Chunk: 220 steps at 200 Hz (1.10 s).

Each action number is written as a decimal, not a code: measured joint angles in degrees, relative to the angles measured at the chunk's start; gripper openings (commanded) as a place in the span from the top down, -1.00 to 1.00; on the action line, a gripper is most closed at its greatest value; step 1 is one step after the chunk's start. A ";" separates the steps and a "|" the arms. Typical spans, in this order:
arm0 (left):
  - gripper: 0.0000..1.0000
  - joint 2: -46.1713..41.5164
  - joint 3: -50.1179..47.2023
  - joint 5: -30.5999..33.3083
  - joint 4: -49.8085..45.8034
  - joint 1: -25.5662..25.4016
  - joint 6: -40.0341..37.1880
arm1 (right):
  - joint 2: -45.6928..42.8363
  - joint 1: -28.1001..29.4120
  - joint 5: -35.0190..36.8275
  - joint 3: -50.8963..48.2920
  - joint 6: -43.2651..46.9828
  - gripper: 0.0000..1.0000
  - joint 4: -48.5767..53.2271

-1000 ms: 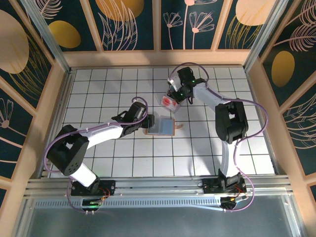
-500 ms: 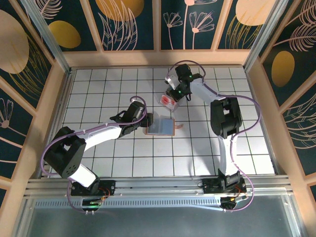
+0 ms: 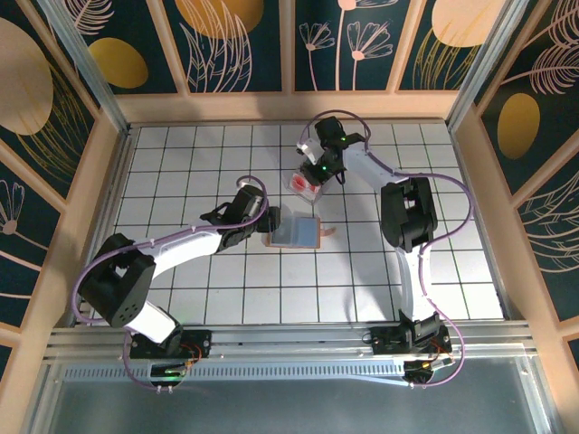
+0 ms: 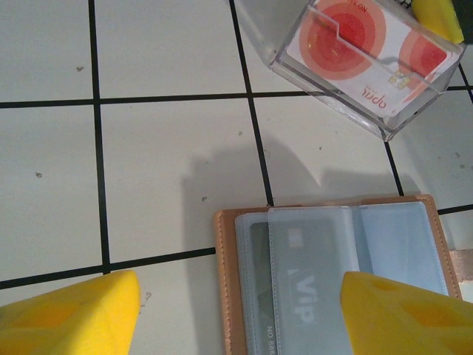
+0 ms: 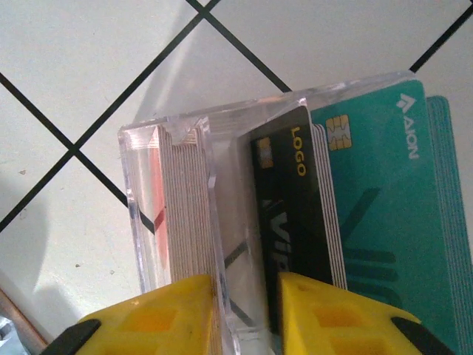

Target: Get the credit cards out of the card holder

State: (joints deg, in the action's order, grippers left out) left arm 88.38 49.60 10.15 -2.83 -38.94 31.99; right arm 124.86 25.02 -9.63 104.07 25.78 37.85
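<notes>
The right end effector [image 5: 247,288] has just eased apart, leaving a black card [image 5: 288,192] in the clear box [image 5: 185,126]. The left end effector [image 4: 240,303], spread wide, hovers over the card holder [image 4: 225,281], which lies open on the counter [image 4: 162,52] with a grey card [image 4: 310,296] left to pull.

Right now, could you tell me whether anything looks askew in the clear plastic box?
Yes: the black VIP card leans crooked in the clear plastic box, not flush with the teal cards.
</notes>
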 measured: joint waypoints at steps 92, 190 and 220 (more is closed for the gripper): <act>-0.98 -9.75 -4.07 5.57 -0.28 0.92 5.33 | -22.25 3.93 9.03 -15.43 -18.51 0.05 -8.52; -0.98 -22.27 -15.69 15.23 -0.22 3.69 16.02 | -30.27 25.64 19.63 -38.99 -53.83 -0.14 -13.73; -0.97 -24.50 -18.29 17.07 -0.13 3.69 17.94 | -27.17 26.75 20.50 -38.21 -56.63 -0.18 -14.56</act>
State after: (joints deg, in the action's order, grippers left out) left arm 63.88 31.31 27.22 -2.96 -35.24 49.93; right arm 97.69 51.77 10.87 65.87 -30.85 23.29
